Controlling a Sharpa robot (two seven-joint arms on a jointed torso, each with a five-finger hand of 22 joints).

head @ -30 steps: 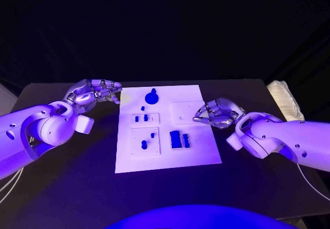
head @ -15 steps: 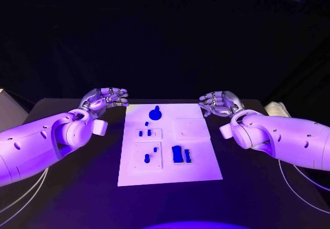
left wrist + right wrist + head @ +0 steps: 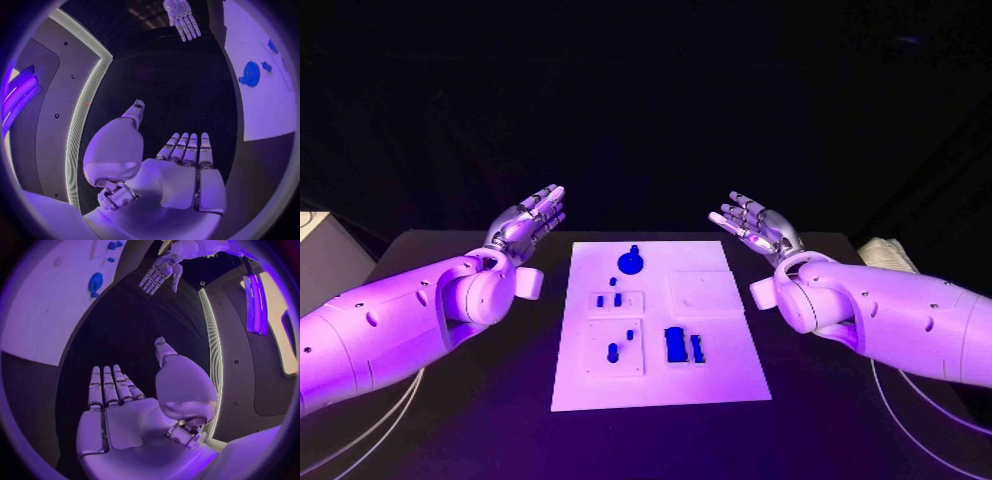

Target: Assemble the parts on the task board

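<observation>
Both hands are up off the counter, raised beyond the far end of the task board with palms turned toward each other. The left hand [image 3: 531,222] has its fingers stretched out straight and holds nothing; the right hand [image 3: 754,228] mirrors it, fingers spread wide, just as empty (the wrist views show flat bare palms on both).

Between and below them the white task board [image 3: 733,370] lies flat on the black counter [image 3: 473,420]. A round blue part [image 3: 630,263] with a small knob sits near the board's far edge. Closer in, two small blue pegs [image 3: 609,299] stand in a square recess on the left side, and below that two more small pieces [image 3: 620,342] sit in a second recess. Beside these, toward the board's middle, a taller blue block [image 3: 675,343] stands with a slim piece just beside it. The square recess [image 3: 701,294] on the right looks unfilled.

My guess is several parts are seated; whether work remains I can't tell.
</observation>
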